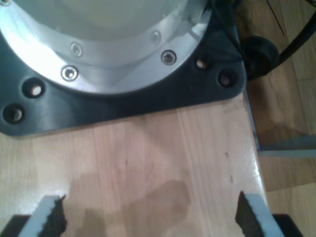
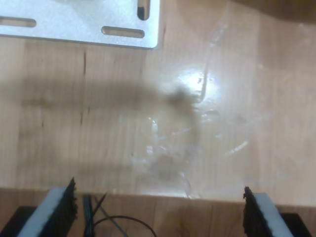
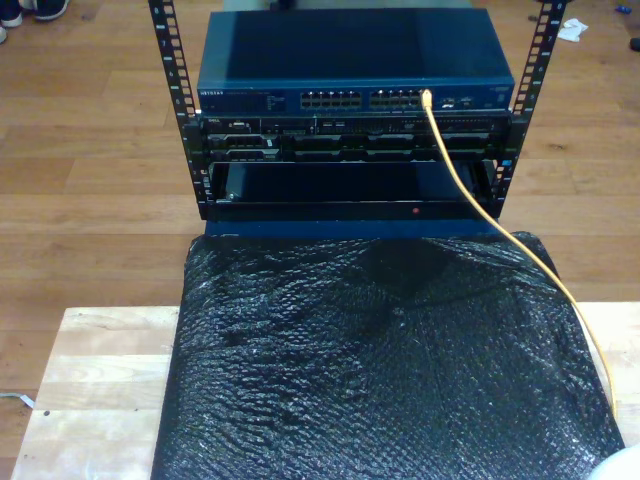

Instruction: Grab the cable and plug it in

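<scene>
A black bubble-textured sheet [image 3: 390, 370] covers most of the lower half of the exterior view, draped over the pale wooden table [image 3: 95, 380] — a soft cover for the work surface, I judge. Above it, in the upper middle of that frame, stands an equipment rack [image 3: 350, 150] with a blue network switch [image 3: 350, 65] on top, its port row facing the table so a plug can go straight in.

The cable [image 3: 470, 200] is already seated: its tip sits in a port toward the exterior view's right end of the row, and the yellow line runs down across the rack front, over the sheet and off near the exterior view's lower right corner. Judging by this, the plugging looks done.

My first gripper [image 1: 150, 217] hangs released, its toothed pads [image 1: 54, 217] wide apart over bare wood, looking at a black mounting plate [image 1: 98, 108] and the silver flange of an arm base [image 1: 98, 44] — a parked pose, it seems. My second gripper [image 2: 158, 212] is likewise spread with nothing between the pads, above the table's edge, a slotted metal bracket [image 2: 89, 19] bolted farther off.
</scene>
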`<action>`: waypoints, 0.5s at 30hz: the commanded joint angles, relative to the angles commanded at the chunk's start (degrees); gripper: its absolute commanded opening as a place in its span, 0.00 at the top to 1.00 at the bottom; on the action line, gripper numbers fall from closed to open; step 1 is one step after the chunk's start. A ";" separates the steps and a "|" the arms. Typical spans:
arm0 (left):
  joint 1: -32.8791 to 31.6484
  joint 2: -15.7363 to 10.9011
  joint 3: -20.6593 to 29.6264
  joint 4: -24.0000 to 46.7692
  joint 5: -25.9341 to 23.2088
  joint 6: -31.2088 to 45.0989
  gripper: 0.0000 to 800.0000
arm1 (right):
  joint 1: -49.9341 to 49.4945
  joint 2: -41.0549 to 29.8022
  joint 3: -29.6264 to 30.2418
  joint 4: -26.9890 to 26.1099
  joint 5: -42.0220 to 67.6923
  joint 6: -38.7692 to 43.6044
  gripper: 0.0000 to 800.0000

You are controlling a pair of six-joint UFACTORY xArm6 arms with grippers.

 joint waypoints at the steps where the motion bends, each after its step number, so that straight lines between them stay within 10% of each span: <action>1: 0.00 0.00 0.00 0.00 -0.09 0.00 0.00 | -0.35 0.09 0.62 -0.18 -1.05 -0.88 0.00; 15: 0.00 0.00 0.00 0.00 0.00 0.00 0.00 | -5.80 1.49 7.30 0.62 -11.34 -9.14 0.00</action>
